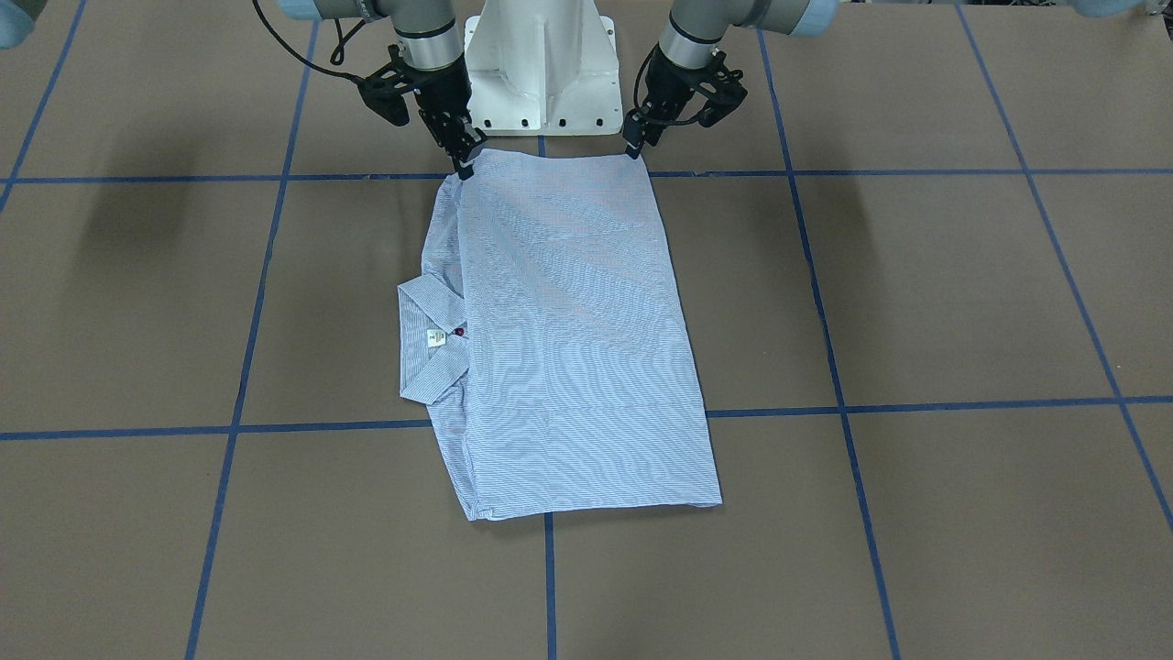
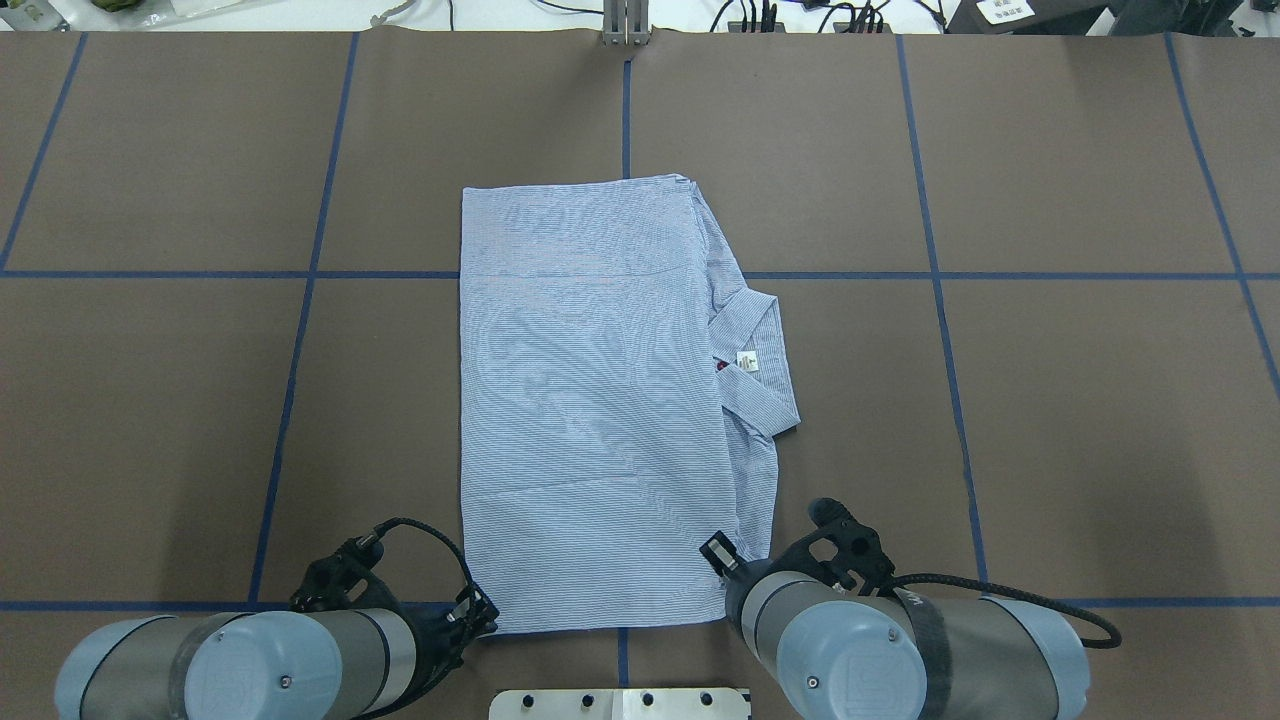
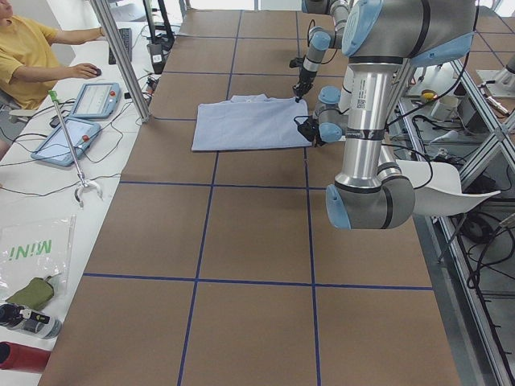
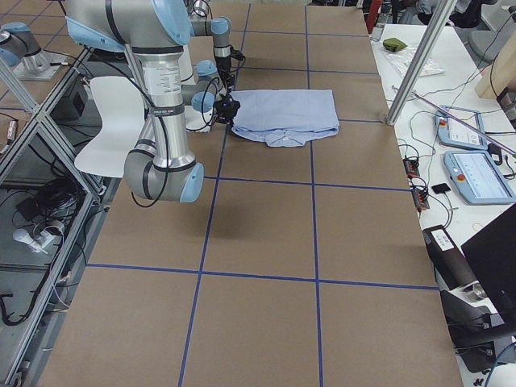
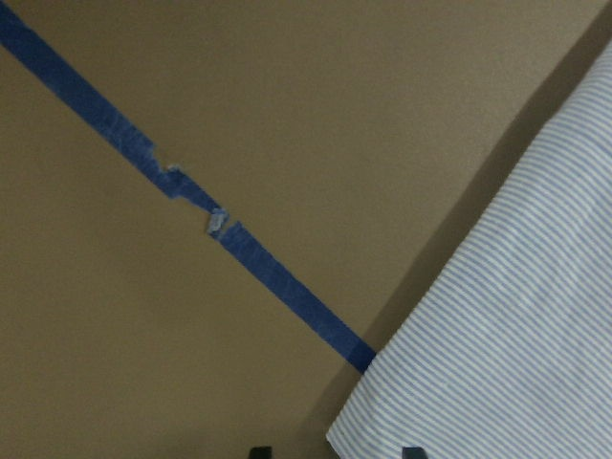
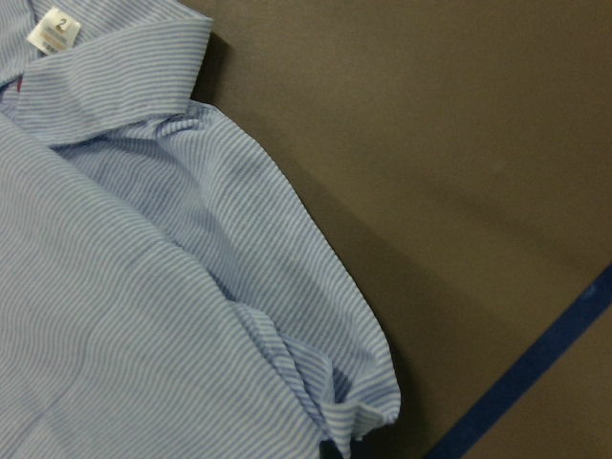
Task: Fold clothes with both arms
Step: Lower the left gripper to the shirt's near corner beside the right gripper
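At the centre of the tabletop (image 2: 1050,420) lies the shirt (image 2: 590,400), light blue with fine white stripes, folded into a long flat rectangle. Its length runs from the robot's side towards the far edge. The collar (image 2: 765,370) projects from the long edge on the robot's right, showing a small white neck label (image 2: 747,361) and one dark red button (image 2: 720,367) just beside it. Cloth below the collar is bunched along that same edge. The left tool (image 1: 633,148) stands at the shirt's near corner on the robot's left. In the left wrist view its two dark fingertips are apart, with the corner of the cloth between them. The right tool (image 1: 465,163) touches the opposite near corner, where the fabric is rumpled. It seems to pinch the cloth, and it is almost fully closed. Blue tape lines (image 2: 300,330) divide the brown surface into squares. A white pedestal base (image 1: 541,64) stands between the two arms.
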Controlling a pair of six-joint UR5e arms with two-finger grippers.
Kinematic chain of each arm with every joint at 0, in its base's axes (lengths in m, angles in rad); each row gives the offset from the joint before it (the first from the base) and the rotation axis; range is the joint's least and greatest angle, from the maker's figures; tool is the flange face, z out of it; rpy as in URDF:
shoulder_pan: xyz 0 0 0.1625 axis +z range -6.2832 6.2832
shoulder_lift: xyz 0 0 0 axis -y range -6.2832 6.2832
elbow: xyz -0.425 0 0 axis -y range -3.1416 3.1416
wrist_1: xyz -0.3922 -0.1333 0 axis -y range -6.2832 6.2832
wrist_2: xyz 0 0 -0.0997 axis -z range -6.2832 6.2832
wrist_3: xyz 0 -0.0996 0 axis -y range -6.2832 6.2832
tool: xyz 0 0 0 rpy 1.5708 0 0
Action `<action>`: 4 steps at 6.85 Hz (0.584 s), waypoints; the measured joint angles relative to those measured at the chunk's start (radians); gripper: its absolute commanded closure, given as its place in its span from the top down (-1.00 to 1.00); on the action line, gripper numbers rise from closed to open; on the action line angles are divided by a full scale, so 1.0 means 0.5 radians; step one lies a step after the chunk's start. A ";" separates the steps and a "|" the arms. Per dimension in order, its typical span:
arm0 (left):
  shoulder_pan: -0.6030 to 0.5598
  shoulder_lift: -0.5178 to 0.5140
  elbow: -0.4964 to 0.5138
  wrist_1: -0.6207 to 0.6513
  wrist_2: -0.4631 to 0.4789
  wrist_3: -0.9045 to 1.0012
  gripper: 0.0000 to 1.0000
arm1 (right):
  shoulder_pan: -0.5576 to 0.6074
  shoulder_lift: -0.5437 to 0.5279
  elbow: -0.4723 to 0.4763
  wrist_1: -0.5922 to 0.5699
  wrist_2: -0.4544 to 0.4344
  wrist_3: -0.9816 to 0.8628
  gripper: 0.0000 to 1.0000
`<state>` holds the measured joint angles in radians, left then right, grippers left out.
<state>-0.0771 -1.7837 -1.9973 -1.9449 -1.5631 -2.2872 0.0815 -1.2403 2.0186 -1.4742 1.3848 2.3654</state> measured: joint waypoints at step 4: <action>-0.019 -0.041 0.040 0.003 0.002 0.005 -1.00 | 0.003 -0.001 0.000 0.000 0.000 0.000 -1.00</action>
<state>-0.0863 -1.8040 -1.9775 -1.9433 -1.5622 -2.2847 0.0828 -1.2410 2.0187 -1.4741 1.3850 2.3654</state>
